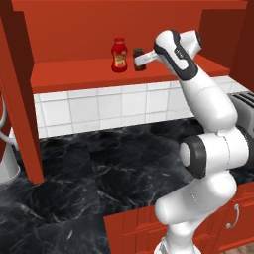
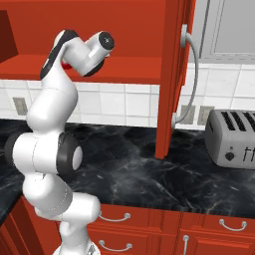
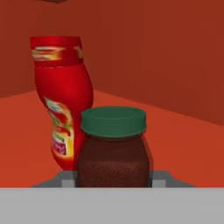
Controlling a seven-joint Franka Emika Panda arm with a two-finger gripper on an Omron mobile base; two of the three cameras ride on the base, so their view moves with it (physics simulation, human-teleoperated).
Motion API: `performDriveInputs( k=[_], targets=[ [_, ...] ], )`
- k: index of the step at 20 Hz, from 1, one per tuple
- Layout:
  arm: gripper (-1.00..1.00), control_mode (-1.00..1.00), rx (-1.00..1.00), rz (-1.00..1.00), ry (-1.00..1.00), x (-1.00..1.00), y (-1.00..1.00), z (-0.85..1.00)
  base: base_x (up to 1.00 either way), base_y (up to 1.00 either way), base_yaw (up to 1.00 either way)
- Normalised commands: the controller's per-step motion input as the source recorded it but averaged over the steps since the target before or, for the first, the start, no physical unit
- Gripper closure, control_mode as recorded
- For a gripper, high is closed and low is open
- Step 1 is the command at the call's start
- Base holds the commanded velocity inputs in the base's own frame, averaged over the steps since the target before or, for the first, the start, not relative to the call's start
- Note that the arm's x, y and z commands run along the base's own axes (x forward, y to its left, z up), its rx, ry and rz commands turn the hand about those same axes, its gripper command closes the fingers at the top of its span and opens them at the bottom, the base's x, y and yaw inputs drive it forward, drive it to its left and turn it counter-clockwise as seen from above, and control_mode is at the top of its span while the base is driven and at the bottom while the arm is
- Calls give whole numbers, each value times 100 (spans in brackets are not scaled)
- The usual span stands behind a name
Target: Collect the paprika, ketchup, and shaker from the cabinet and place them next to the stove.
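Two items on red cabinet shelf point(image 1: 74, 74): green-lidded red-brown paprika jar point(image 3: 113, 148), tall red ketchup bottle point(image 1: 118, 54). Two-finger gripper point(image 1: 140, 60) straddles jar; grip state can't be told. Nothing delivered.

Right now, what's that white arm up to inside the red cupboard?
The white robot arm has reached onto the shelf of the red wooden wall cabinet. Its gripper is at the small squat jar with a dark green lid, the paprika, with a jaw on either side; whether they are squeezing it yet is unclear. The tall red ketchup bottle stands just beside it on the shelf.
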Motion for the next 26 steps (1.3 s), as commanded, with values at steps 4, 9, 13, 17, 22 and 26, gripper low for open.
performDriveInputs(
  k=[4, 9, 13, 17, 22, 26],
  targets=[
    [100, -100, 1, 6, -10, -42, 0, -2, 0, 0, 0],
    [100, -100, 0, 10, -12, -66, 5, -6, 0, 0, 0],
    [100, -100, 0, 9, -7, -91, 1, 11, 0, 0, 0],
    [100, -100, 0, 13, -1, -100, 0, 8, 0, 0, 0],
    [100, -100, 0, 12, -1, -100, -12, 0, 0, 0, 0],
    [100, -100, 0, 7, -2, -100, -23, -6, 0, 0, 0]
  ],
)
